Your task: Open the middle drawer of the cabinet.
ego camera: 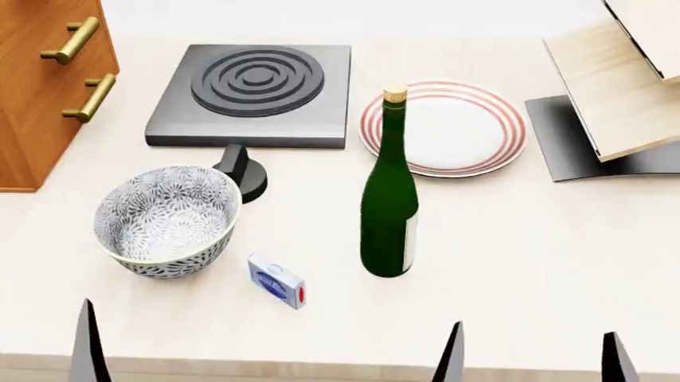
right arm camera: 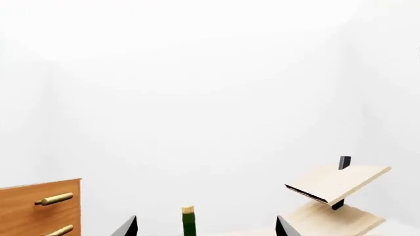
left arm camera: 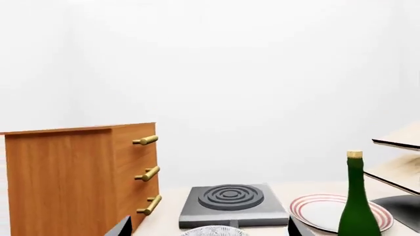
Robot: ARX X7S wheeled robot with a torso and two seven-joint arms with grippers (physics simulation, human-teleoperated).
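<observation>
Bottle, bowl, hotplate on table near cabinet.

Bowl stands just before the cabinet.

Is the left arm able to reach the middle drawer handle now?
Probably yes: the middle drawer handle faces open table, and only the bowl stands near the left pincer.

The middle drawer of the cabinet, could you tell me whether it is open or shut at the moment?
Shut. In the left wrist view the middle drawer sits flush with the cabinet front, its handle in line with the other two.
</observation>
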